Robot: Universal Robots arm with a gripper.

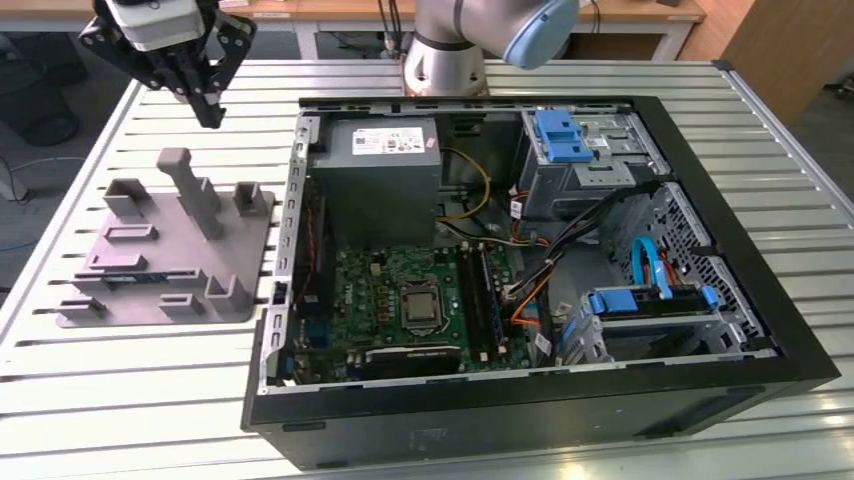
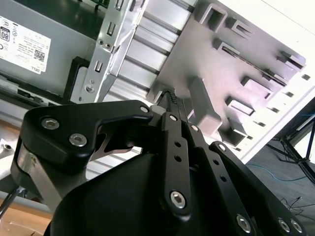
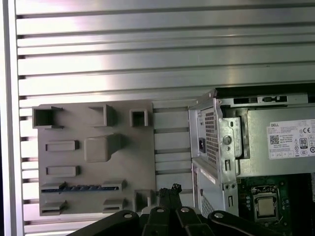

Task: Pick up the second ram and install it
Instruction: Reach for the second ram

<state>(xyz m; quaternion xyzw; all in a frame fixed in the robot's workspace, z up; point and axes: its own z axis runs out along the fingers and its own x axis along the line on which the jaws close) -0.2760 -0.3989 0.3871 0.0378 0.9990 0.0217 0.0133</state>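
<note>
Blue against grey plastic, the second ram (image 3: 81, 188) was pictured lying on edge in a low slot of the grey tray (image 3: 133, 162), near the tray's edge on the exterior view's left (image 1: 134, 278). Nothing was touching the stick. The tray's upright pegs (image 1: 200, 195) were seen standing between it and the gripper (image 1: 210, 118), which was held in the air above the tray's far end, well apart from the ram. Its black fingers were pressed together tip to tip, with nothing gripped, as seen in both wrist views (image 3: 170, 191). Beside the tray, on the slatted metal table (image 1: 134, 400), the open computer case (image 1: 534, 410) was shown with its green motherboard (image 1: 387, 290) exposed.
</note>
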